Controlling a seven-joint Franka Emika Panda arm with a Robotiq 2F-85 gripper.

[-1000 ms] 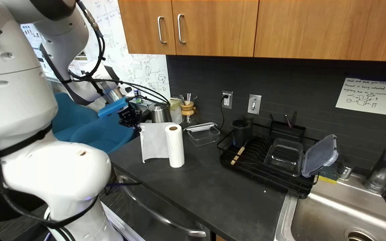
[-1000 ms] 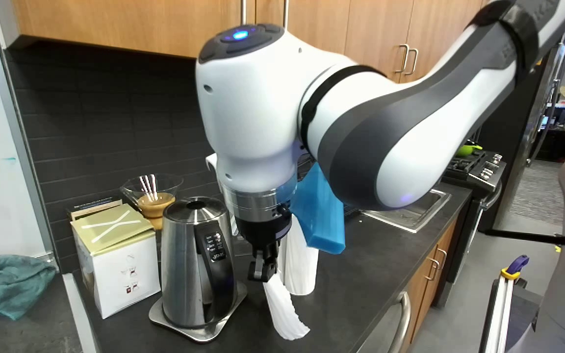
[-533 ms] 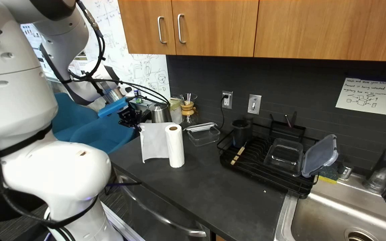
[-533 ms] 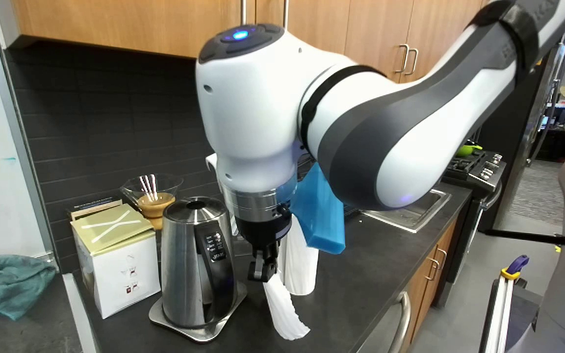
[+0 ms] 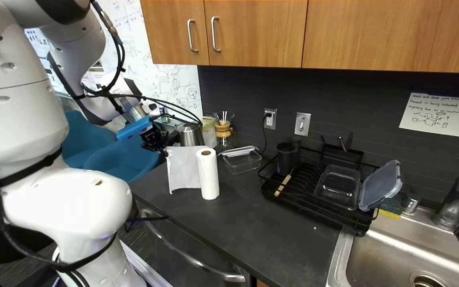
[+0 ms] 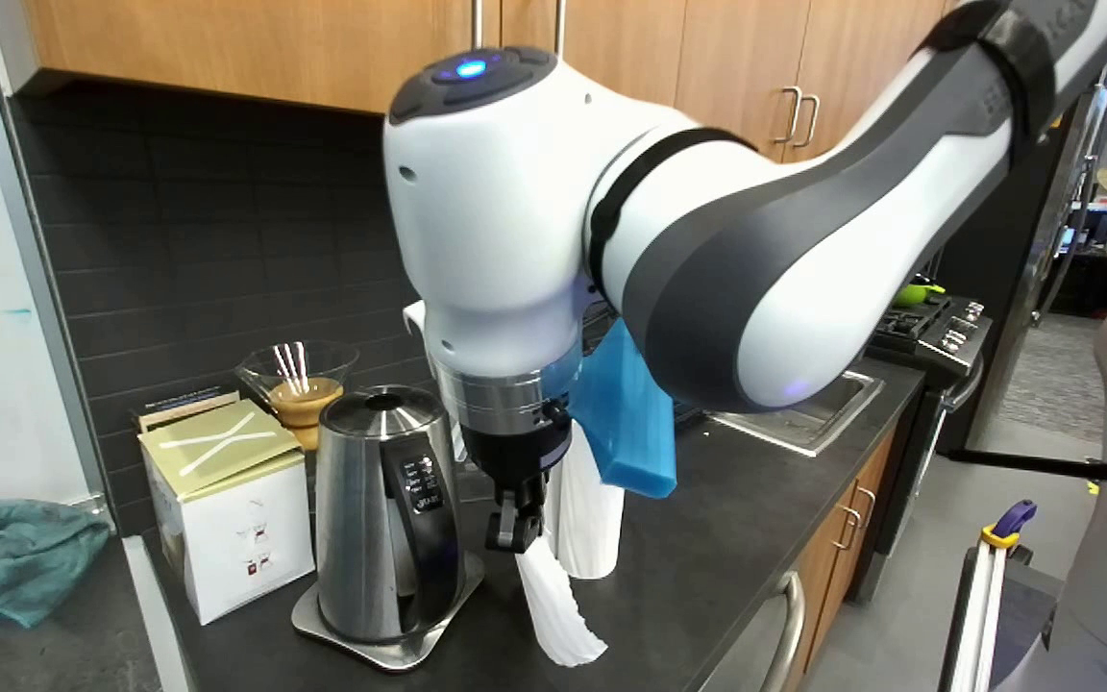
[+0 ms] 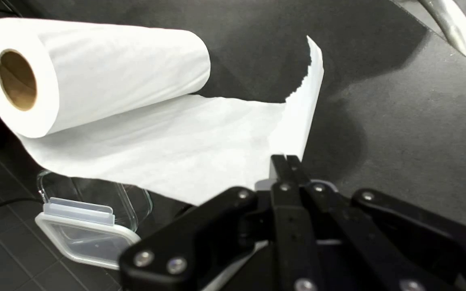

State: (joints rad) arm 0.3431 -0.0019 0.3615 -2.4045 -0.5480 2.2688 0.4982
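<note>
A white paper towel roll (image 5: 208, 177) stands upright on the dark counter (image 5: 253, 235), its brown core showing at the top. From it a loose sheet (image 7: 176, 149) stretches out to my gripper (image 7: 286, 157). The black fingers are pressed together at the tips, pinching the sheet near its free end; past them a torn-edged strip hangs down. In an exterior view the sheet (image 5: 183, 169) looks nearly flat between the roll and the fingertips. Seen from elsewhere, the gripper (image 6: 513, 538) points downward close beside the steel kettle (image 6: 361, 538), with the sheet's ragged end below it.
Beyond the kettle sit a white box (image 6: 236, 543) and a glass coffee maker (image 6: 299, 394). A lidded glass container (image 5: 242, 162) lies behind the roll. Farther along are a black dish rack (image 5: 305, 199) and the steel sink (image 5: 393, 255). A dishwasher handle (image 5: 197, 261) runs below the counter's front edge.
</note>
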